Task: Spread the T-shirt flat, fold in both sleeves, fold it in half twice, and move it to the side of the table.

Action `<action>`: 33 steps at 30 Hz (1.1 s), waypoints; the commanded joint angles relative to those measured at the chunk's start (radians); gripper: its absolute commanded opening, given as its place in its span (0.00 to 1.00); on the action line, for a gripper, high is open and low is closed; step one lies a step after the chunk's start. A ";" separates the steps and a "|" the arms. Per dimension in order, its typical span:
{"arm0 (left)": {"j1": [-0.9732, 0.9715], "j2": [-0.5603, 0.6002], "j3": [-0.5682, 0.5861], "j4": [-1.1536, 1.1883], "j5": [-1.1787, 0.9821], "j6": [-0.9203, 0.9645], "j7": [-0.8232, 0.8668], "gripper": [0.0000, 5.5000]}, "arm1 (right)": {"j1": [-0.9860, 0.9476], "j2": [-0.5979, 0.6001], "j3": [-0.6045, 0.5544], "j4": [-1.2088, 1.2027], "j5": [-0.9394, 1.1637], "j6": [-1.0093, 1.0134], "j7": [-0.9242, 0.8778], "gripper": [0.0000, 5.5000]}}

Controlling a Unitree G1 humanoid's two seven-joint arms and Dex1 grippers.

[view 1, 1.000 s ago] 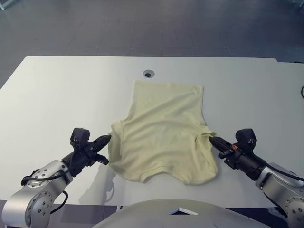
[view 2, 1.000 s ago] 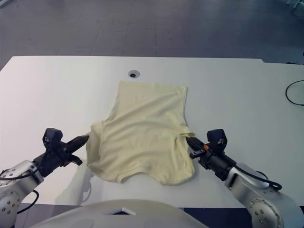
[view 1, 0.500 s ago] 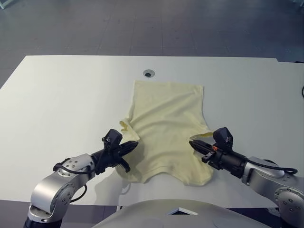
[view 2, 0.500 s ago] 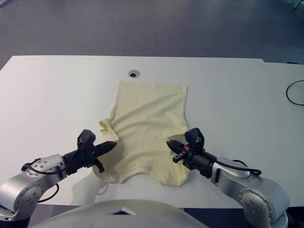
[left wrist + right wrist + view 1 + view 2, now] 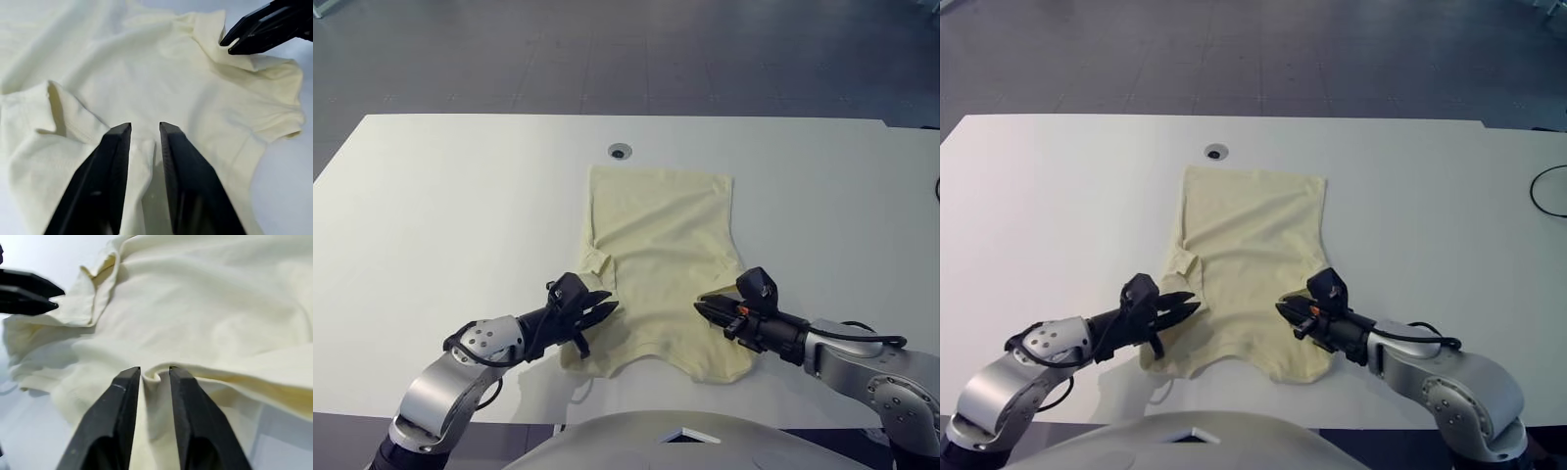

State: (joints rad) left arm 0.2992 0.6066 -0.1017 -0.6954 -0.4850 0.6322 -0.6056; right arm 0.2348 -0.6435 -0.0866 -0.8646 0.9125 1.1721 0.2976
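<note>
T-shirt [image 5: 661, 215] looks soft and floppy, so sleeve edges seem best to grab, where left fingers [image 5: 110, 171] and right fingers [image 5: 122, 406] now let go of cloth.

A pale yellow T-shirt [image 5: 1249, 245] is laid on the white worktop [image 5: 1058, 196], its straight hem turned toward a round port [image 5: 1216, 152] (a dark cable [image 5: 1542, 191] is seen at the far right edge). The left sleeve is being released by the left gripper [image 5: 1190, 304] and the right sleeve by the right gripper [image 5: 1283, 310], both sleeves folded in over the body.
</note>
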 commanded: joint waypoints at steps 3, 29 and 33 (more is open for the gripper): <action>0.017 -0.032 0.171 -0.026 -0.147 -0.002 0.008 0.40 | 0.011 -0.096 -0.162 -0.002 0.086 -0.028 0.092 0.39; -0.024 0.012 0.006 0.174 0.246 -0.167 0.029 0.98 | 0.016 -0.055 0.119 0.401 -0.710 -0.621 0.106 0.98; -0.025 0.011 0.012 0.179 0.248 -0.168 0.021 0.98 | -0.025 -0.027 0.092 0.363 -0.734 -0.648 0.088 0.98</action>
State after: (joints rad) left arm 0.2795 0.6104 -0.0939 -0.5253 -0.2465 0.4662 -0.5796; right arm 0.2391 -0.6780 0.0270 -0.4720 0.1915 0.5355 0.3903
